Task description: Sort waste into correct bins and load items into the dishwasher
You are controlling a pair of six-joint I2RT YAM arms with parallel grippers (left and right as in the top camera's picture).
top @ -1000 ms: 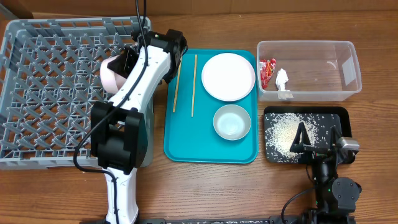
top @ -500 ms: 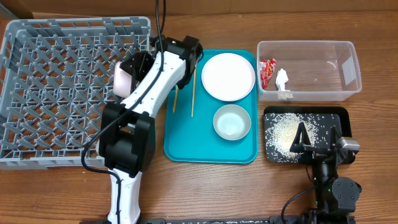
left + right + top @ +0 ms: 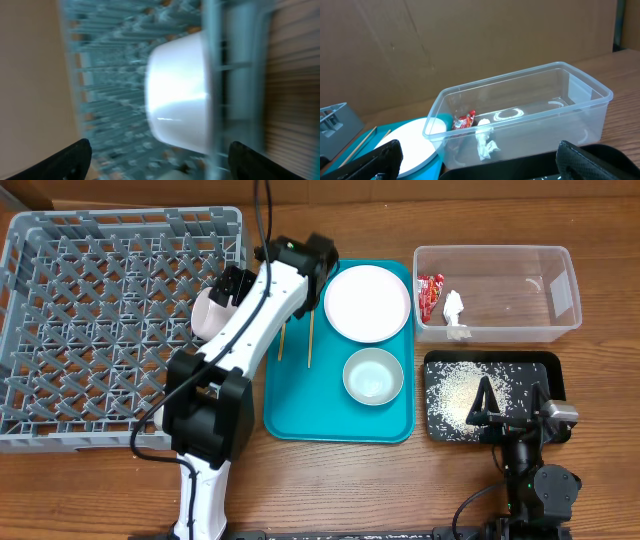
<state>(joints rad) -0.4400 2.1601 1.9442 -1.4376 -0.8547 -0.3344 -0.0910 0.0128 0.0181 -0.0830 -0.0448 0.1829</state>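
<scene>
At the rack's right edge, the left gripper is spread wide with nothing gripped, and the white cup just ahead is badly smeared by blur.

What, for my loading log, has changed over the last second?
The left gripper swung right across the rack, and the white bowl went with it to the rack's right edge; the gripper now stands open, clear of the bowl. The plate, the grey-blue bowl, the chopsticks, the tub, the black tray and the right gripper stayed put.
</scene>
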